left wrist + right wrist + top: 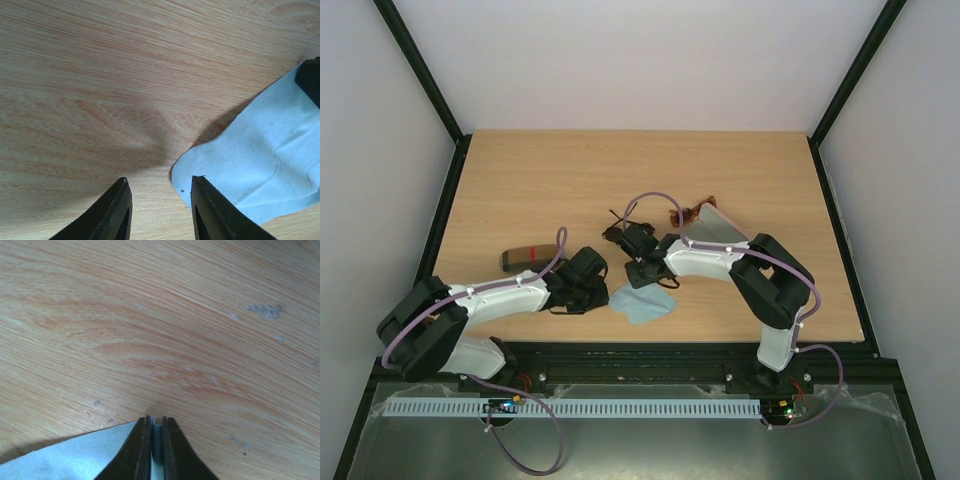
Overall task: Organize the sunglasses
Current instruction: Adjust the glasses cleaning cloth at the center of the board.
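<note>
Arms are both reaching toward the middle of the table (570, 170) in the overhead view. The right gripper (645, 278) is sitting at the twelve o'clock edge of a blue cloth (645, 305), with the left gripper (602, 288) at the cloth's nine o'clock. The black aviator sunglasses (616, 218) are lying at eleven o'clock from the right gripper, and the reddish-brown sunglasses (692, 213) at one o'clock; both pairs are partly hidden.

Left wrist view: the left fingers (115, 210) are standing spread, the right-hand one over the cloth's corner, the cloth lying at three o'clock.

Right wrist view: the right fingers (140, 445) are pressing together, pinching the cloth's edge.
</note>
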`<state>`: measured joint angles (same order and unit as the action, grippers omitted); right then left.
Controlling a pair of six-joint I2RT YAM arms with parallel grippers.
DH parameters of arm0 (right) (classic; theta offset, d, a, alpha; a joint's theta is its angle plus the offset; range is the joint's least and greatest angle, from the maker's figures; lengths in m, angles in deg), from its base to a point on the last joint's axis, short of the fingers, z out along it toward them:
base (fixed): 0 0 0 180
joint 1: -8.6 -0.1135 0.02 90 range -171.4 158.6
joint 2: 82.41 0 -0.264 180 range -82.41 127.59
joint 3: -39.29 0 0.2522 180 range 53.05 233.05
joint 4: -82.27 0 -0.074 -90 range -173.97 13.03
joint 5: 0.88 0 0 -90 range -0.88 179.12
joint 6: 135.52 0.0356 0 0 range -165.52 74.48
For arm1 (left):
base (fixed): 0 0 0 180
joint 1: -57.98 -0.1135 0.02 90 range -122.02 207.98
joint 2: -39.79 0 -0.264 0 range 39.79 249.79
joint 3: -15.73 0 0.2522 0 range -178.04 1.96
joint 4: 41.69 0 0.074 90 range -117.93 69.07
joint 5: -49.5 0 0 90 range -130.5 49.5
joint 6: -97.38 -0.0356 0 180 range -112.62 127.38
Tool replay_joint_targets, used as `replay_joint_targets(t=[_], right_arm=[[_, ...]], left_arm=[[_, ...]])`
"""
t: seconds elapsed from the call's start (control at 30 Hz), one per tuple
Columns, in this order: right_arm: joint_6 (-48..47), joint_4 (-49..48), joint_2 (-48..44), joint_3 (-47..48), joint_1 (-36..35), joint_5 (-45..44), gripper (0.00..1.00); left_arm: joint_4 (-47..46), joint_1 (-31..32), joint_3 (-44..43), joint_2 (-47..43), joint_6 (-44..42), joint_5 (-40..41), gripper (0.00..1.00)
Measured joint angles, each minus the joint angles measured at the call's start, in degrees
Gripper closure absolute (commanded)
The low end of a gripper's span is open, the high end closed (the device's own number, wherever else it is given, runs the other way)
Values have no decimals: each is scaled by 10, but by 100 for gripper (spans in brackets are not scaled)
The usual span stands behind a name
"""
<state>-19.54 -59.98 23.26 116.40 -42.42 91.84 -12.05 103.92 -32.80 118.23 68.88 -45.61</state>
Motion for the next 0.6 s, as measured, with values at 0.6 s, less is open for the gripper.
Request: replay_joint_targets(t=[0.6], right_arm=[[66,-35,-9,-24,113,-58,83]], left_arm=[[-22,-24,-48,40,-45,-19,64]])
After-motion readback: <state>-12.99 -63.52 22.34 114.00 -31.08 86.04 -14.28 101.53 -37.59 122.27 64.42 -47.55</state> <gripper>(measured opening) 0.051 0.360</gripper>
